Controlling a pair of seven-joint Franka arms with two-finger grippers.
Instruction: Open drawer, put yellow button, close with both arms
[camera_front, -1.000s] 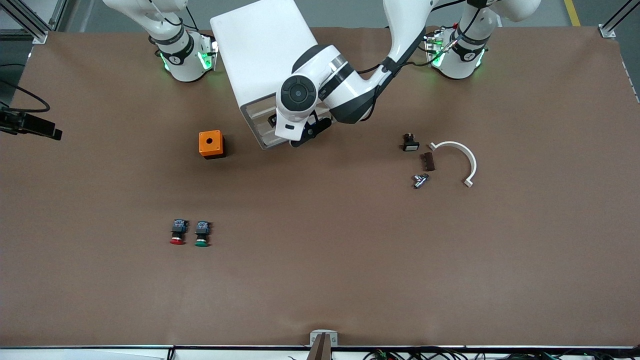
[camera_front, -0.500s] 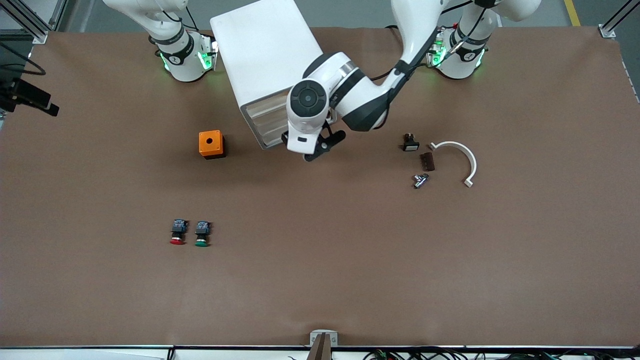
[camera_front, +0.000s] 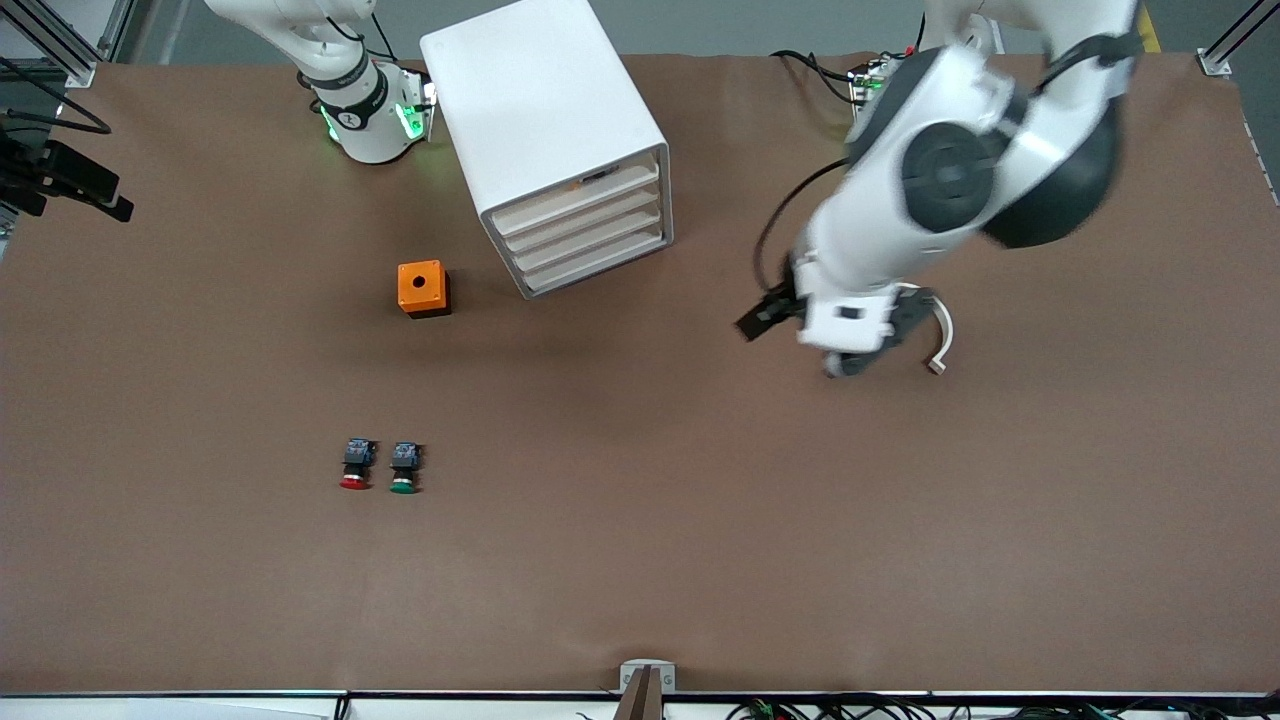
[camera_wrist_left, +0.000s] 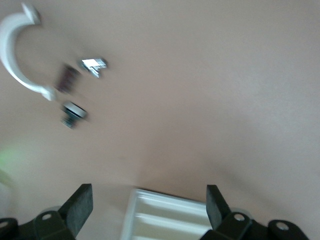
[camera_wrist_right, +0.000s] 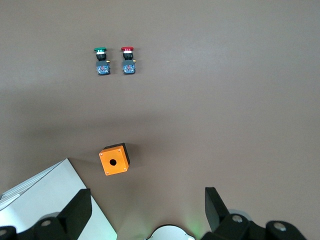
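Note:
The white cabinet stands near the right arm's base, and its top drawer sits flush with the three below it. The yellow button is hidden from every view. My left gripper hangs open and empty over small parts toward the left arm's end of the table. In the left wrist view that gripper has nothing between its fingers, and the cabinet shows a little way past them. My right gripper is open and empty, high above the table near its own base.
An orange box with a hole sits beside the cabinet. A red-capped button and a green-capped button lie nearer the front camera. Under the left hand lie a white curved clip, a metal fitting and a black switch.
The top drawer was pulled out with the left hand at its front and now stands shut. The left arm has swung away to over the small parts.

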